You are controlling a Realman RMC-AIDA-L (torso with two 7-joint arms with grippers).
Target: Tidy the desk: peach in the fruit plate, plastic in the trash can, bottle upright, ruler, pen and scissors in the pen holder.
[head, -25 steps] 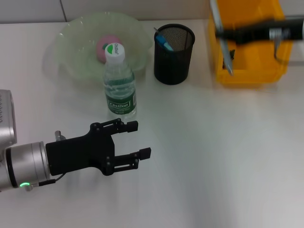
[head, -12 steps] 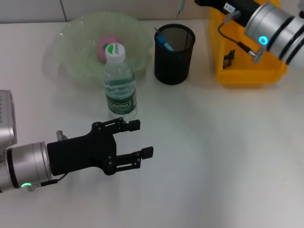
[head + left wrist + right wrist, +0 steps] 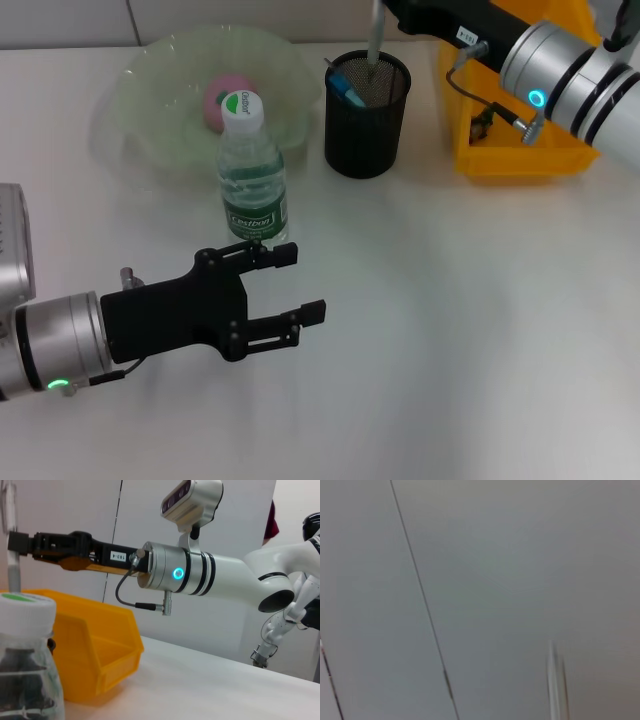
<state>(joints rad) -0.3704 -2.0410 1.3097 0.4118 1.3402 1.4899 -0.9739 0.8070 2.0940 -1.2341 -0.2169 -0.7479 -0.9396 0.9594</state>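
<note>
Step in hand, as you would judge it: delivery of a slim grey item, probably the ruler (image 3: pixel 373 40), into the pen holder (image 3: pixel 367 113). Your right gripper (image 3: pixel 392 12) reaches in from the far right edge of the counter (image 3: pixel 450 330) and pinches the ruler near its middle, so that it hangs upright with its lower end at the holder's mouth, beside the blue item (image 3: pixel 345 88) already inside. Your next move calls for a straight descent until the ruler stands inside the mesh wall, then a release. The peach (image 3: pixel 220 97) lies in the fruit plate (image 3: pixel 160 100), and the bottle (image 3: pixel 252 175) stands upright just in front of it. Your left gripper (image 3: pixel 290 290) hovers low over the counter just before the bottle, fingers spread, holding nothing. The yellow bin (image 3: pixel 520 150) stands right of the holder.
</note>
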